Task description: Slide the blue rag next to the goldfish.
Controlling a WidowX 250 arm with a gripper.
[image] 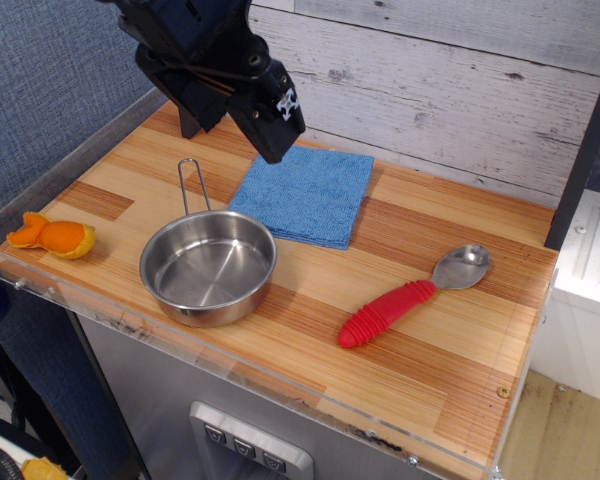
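While our gripper (277, 150) hovers at the blue rag's (306, 194) ten o'clock corner, finger state unclear, we judge the approach underway; next, press down and drag past the pan (209, 267) toward the goldfish (53, 236) at nine o'clock.

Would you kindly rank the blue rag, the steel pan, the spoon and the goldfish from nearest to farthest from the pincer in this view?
From the pincer:
1. Blue rag, directly below its tip.
2. Steel pan, toward the front.
3 and 4. Goldfish, far left edge, and spoon, front right: too close to call.
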